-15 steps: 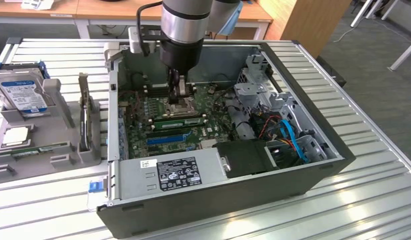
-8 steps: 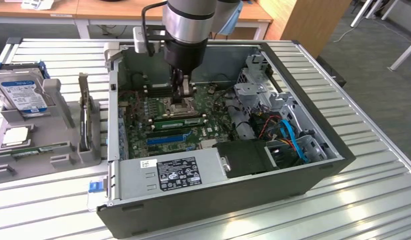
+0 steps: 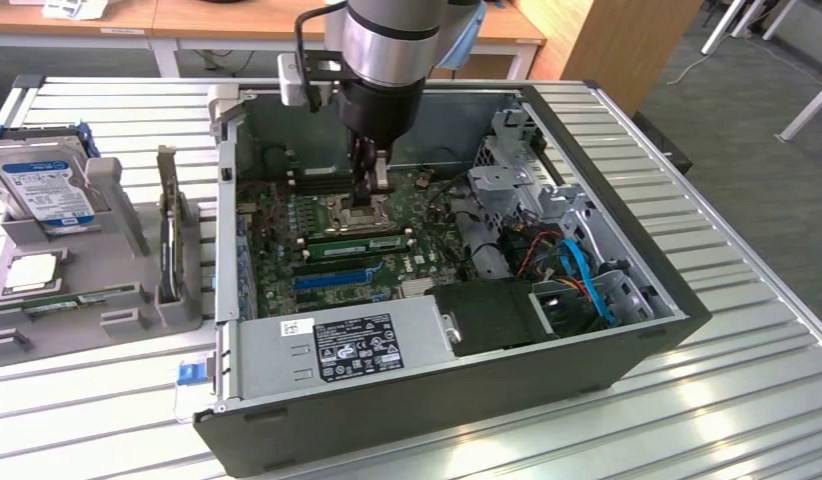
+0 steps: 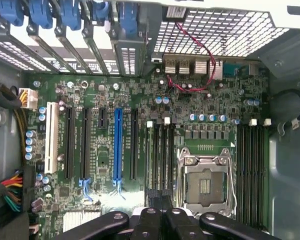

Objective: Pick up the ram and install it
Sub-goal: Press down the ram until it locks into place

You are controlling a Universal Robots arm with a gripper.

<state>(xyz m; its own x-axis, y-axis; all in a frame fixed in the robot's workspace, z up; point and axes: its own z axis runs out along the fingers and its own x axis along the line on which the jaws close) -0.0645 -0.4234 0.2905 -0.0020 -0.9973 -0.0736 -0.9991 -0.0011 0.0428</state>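
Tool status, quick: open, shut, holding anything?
Tool: shut, down inside the case above the motherboard; whether it grips anything cannot be told.

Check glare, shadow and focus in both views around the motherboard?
Exterior view: even room light, soft sheen on the ribbed metal table; the arm shades the motherboard inside the PC case, so the CPU socket sits in dimmer light. Wrist view: board detail is crisp, with a bright glare patch beside the gripper, the perforated case panel is bright, and the gripper close to the lens looks dark and soft.
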